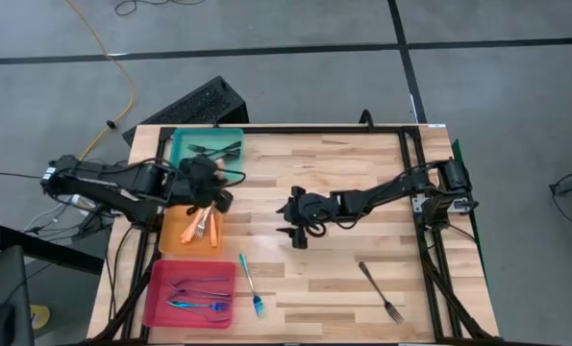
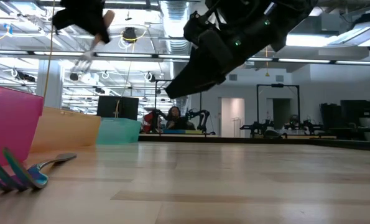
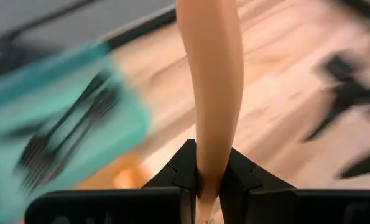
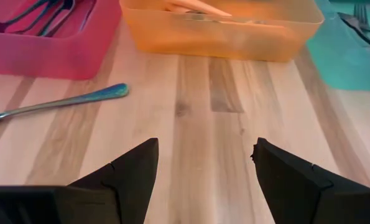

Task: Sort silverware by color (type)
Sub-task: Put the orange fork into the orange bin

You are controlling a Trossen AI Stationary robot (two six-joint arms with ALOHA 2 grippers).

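A: Status?
B: Mid-drop. My left gripper [image 3: 200,180] is clamped on an orange-handled fork [image 3: 211,93], over the orange tray [image 1: 175,240]. Nxt: lower, release.
A: Right?
B: Right gripper [image 4: 203,165] is spread wide, empty; blue fork [image 4: 60,102] lies on the surface ahead of it.

Teal tray [image 1: 184,144], keyboard [image 1: 194,104] (off-table).

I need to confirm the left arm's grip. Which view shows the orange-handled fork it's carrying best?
The left wrist view: the orange-handled fork fills the frame, pinched in the left tool. The high view shows it only partly, under the tool above the orange tray. The low view shows it small and high. The right wrist view misses it.
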